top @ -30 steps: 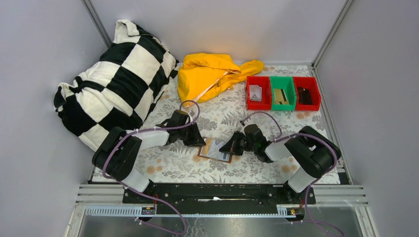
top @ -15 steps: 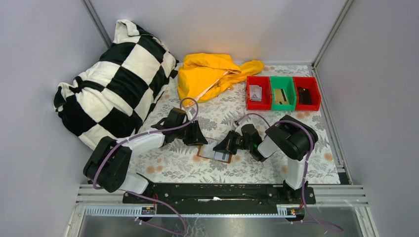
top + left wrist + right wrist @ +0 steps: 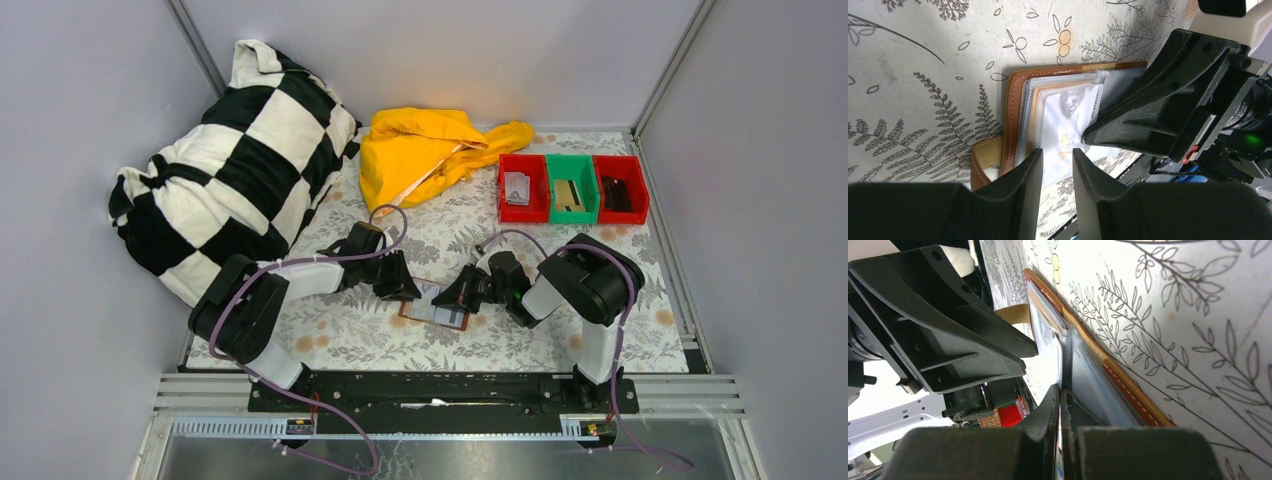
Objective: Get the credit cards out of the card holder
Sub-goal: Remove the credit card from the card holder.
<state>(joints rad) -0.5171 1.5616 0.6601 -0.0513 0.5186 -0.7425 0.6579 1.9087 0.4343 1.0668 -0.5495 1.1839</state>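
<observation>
Brown leather-look card holder (image 3: 1012,110) lies open and flat on the floral table cover (image 3: 923,70), between your two arms, with its clear sleeves (image 3: 1120,82) fanned upward. A white card (image 3: 1068,117) sits in the top sleeve and none of it is drawn clear yet. You are therefore at the opening of the extraction step, getting hold of a first card.

Your right gripper (image 3: 1060,390) has its jaws pressed fully together, tips down on a sleeve page's edge near the middle of the holder. It looks to be pinning the holder in place, but I cannot tell whether a page edge is nipped between the tips. Your left gripper (image 3: 1056,155) is partly parted, with a narrow gap between the fingers. It hovers over the card's near end and grips nothing.

The next move, as I judge it, calls for working one left finger under the card's free edge and closing on the card alone. Then draw it out along the sleeve's mouth, away from the right gripper. The card lies flush on the plastic and offers little lip, so catching the sleeve as well would likely drag the whole holder.
</observation>
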